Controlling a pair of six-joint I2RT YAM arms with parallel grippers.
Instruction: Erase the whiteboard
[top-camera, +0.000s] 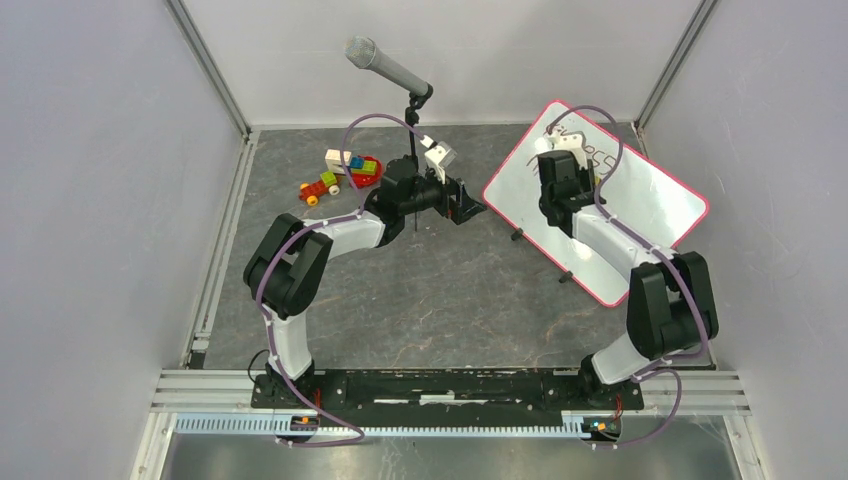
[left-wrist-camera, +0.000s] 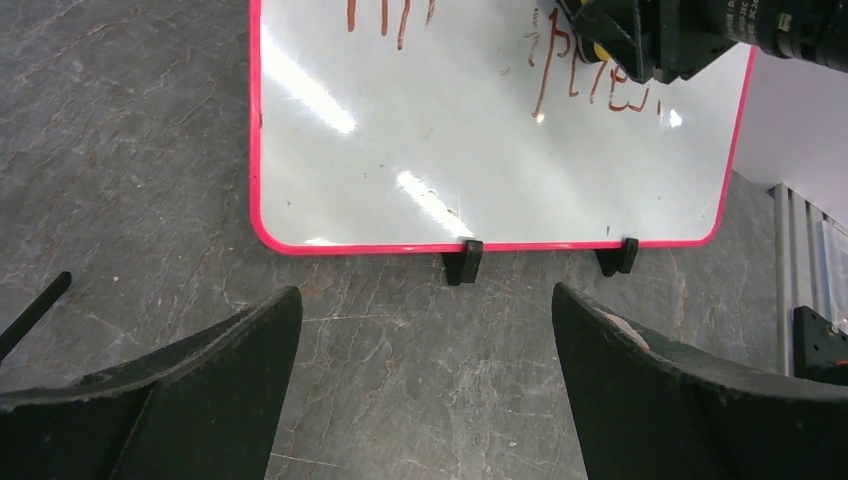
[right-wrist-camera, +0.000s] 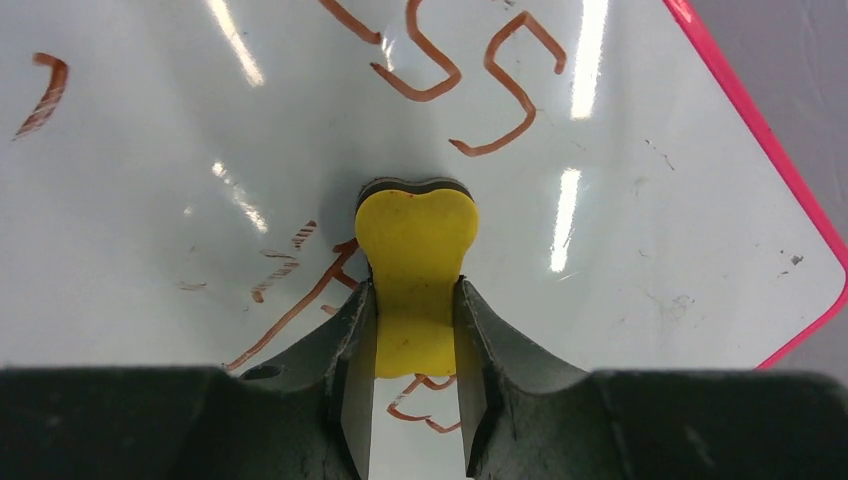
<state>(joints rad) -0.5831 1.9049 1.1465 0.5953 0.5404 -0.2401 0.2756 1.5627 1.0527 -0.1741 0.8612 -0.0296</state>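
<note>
The whiteboard (top-camera: 640, 205) with its pink-red frame lies at the right rear of the table, with brown marker writing on it. My right gripper (top-camera: 562, 160) is over the board's far part, shut on a yellow eraser (right-wrist-camera: 416, 270) whose dark felt end rests against the white surface (right-wrist-camera: 640, 230) among the strokes. My left gripper (top-camera: 470, 203) is open and empty, just left of the board's near-left edge. The left wrist view shows the board (left-wrist-camera: 480, 150) beyond my spread fingers (left-wrist-camera: 200, 390), its black feet clips (left-wrist-camera: 463, 262) on the table.
A microphone on a stand (top-camera: 392, 70) stands at the back centre. A pile of coloured toy blocks (top-camera: 345, 172) lies at the back left. Grey walls and metal rails enclose the table on three sides.
</note>
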